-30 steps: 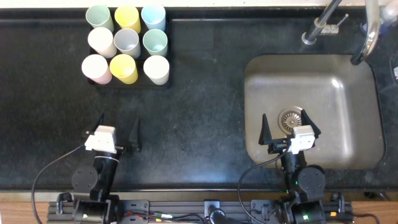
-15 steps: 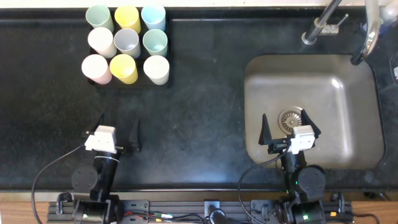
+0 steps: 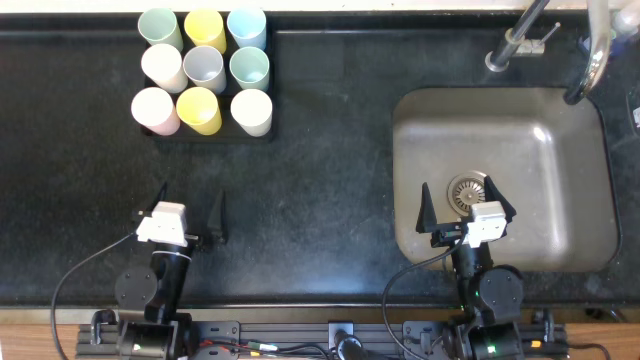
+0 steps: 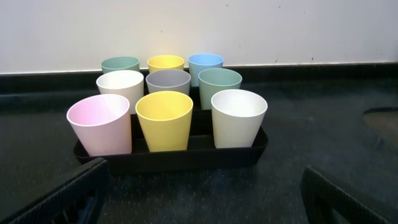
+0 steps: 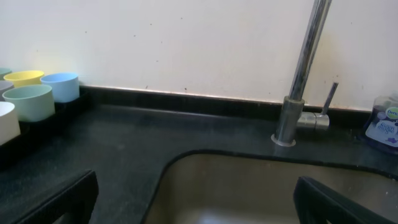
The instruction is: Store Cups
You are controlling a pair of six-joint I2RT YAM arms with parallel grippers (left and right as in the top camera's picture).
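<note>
Top view: the left gripper (image 3: 191,197) is over the counter (image 3: 320,200), fingers spread wide with nothing between them. Nine cups (image 3: 205,70) stand upright in a black tray (image 3: 226,134) ahead of it, close together, in three rows of three. The right gripper (image 3: 457,190) is just as wide and bare, over the sink (image 3: 560,170) by the drain (image 3: 467,192). The cups lie far ahead to its left, and the tap (image 3: 515,40) is ahead to its right.

Left wrist view: the tray sits straight ahead of the spread fingers. The nearest row holds a pink cup (image 4: 101,124), a yellow cup (image 4: 164,120) and a white cup (image 4: 239,117).

Right wrist view: the sink's rim curves just ahead, with the tap beyond it by the wall. A few cups stand off to the gripper's left, and a bottle (image 5: 384,124) to its right.
</note>
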